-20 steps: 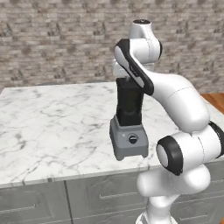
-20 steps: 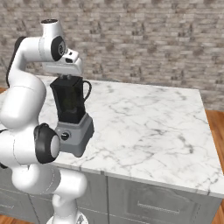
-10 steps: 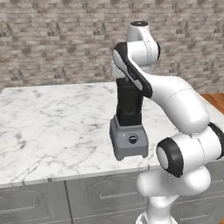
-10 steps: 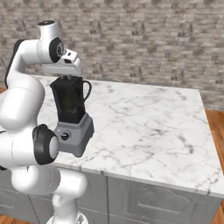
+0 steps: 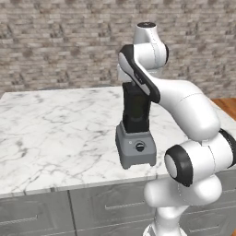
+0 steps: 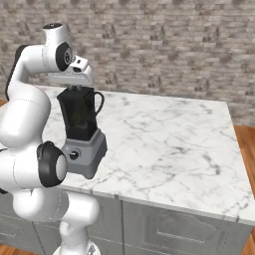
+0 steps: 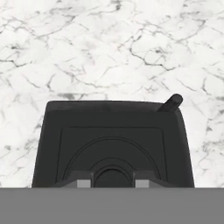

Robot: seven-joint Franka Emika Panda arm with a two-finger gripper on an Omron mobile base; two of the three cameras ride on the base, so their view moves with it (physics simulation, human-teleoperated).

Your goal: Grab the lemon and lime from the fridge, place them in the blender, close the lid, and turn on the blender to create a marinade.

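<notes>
Lid (image 7: pixel 113 146): we saw it sitting flat and square on top of the blender (image 5: pixel 135 133), which stood near the front edge of the marble table (image 6: pixel 169 144).
Handling: we judged the lid thin, stiff and light, its smooth black surface likely slippery; the raised round hub at its middle looked the best hold.
Pincer (image 7: pixel 113 183): its tips sat either side of that hub, partly closed, seemingly grasping it, though we could not confirm contact.
Hidden: the jar's inside, so we could not tell whether lemon and lime were in; the arm covered the jar top from the left.
</notes>
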